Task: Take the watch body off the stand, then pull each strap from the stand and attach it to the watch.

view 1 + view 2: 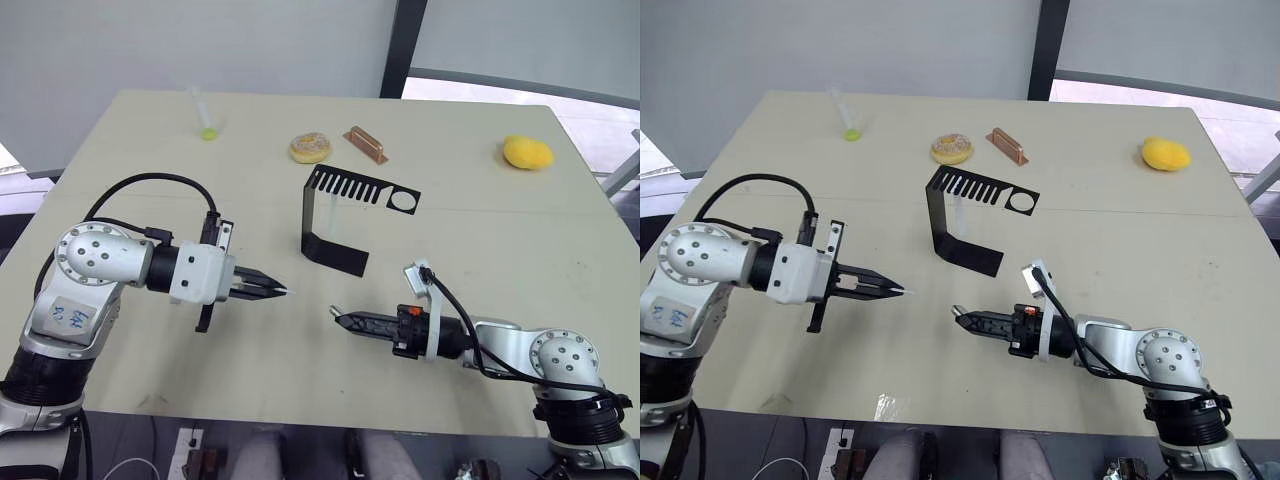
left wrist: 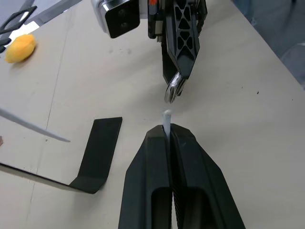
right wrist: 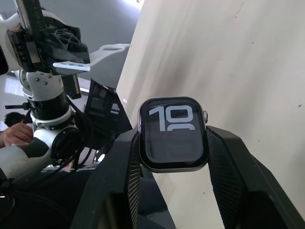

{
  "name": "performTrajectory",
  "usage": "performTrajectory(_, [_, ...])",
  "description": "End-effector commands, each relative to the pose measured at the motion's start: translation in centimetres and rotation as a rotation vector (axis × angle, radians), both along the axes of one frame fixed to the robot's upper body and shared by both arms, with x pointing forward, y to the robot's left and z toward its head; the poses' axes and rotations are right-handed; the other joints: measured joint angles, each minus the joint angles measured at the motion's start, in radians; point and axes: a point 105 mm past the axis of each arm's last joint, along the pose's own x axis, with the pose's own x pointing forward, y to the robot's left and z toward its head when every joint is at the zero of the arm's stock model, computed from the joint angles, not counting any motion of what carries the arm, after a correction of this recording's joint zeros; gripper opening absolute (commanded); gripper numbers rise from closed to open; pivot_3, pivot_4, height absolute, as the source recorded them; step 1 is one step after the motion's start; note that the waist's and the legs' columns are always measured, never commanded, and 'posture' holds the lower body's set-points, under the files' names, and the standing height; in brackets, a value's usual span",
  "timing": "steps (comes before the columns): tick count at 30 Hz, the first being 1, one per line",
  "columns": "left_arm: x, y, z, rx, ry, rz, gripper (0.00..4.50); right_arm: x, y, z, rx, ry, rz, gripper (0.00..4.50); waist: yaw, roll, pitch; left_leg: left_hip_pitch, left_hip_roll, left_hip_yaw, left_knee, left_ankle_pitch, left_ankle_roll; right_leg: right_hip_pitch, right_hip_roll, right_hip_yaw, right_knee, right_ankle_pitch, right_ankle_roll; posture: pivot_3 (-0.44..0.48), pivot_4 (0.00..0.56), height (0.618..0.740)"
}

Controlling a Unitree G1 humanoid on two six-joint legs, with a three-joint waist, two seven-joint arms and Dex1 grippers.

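R tool [image 3: 171, 191] grips the watch [image 3: 172, 134] by its sides betw both fingers; screen faces the wrist cam, white digits read "10". In the head view it's held above the tabletop [image 1: 150, 180], tips aimed at L tool [image 1: 278, 291]. L tool is clenched on a thin white strap [image 2: 166, 121]; strap end pokes out past the tips, long axis in line w/ the fingers, pointing at the watch, just apart from it. Stand [image 1: 345, 215] sits behind both, foot flat, slotted top plate w/ round hole pointing R. Farther back: donut [image 1: 310, 148], copper block [image 1: 366, 144], yellow lemon-like thing [image 1: 527, 152], small green-tipped tube [image 1: 206, 122].
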Motion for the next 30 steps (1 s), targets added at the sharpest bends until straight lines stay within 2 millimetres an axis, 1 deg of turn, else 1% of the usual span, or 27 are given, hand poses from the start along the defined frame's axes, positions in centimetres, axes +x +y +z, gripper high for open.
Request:
performTrajectory(1, [-0.4,-1.2,0.0,0.042,0.003,-0.048,0.0,-0.1,0.3,0.5,-0.015,-0.033,0.026,1.51,0.0,0.0,0.0,0.0,0.0,0.0,0.0,0.0,0.0,0.0,0.0,0.0,0.0,0.0,0.0,0.0,0.15,0.74])
performTrajectory(8, [0.8,-2.5,-0.4,0.09,-0.01,-0.045,0.0,0.3,0.3,0.6,-0.029,-0.047,0.027,1.51,0.002,0.0,0.0,-0.001,0.0,0.0,0.0,0.0,0.0,0.0,0.0,0.0,0.0,0.0,0.0,0.0,0.15,0.74])
performTrajectory(13, [0.6,-3.4,-1.3,0.106,-0.007,-0.064,0.0,0.1,0.5,0.6,-0.022,-0.044,0.034,1.51,0.002,0.0,0.0,-0.001,0.0,0.0,0.0,0.0,0.0,0.0,0.0,0.0,0.0,0.0,0.0,0.0,0.15,0.74])
performTrajectory(24, [1.5,-3.4,-1.5,0.108,-0.024,-0.039,0.0,0.0,0.4,0.4,-0.022,-0.043,0.018,1.51,0.002,0.0,0.0,-0.001,0.0,0.0,0.0,0.0,0.0,-0.001,0.0,0.0,0.0,0.0,0.0,0.0,0.15,0.74])
performTrajectory(30, [1.4,-3.5,-1.7,0.11,-0.022,-0.052,0.0,0.0,0.4,0.5,-0.022,-0.045,0.015,1.51,0.002,0.0,0.0,-0.001,0.0,0.0,0.0,0.0,0.0,-0.001,0.0,0.0,-0.001,0.0,0.0,0.0,0.15,0.74])
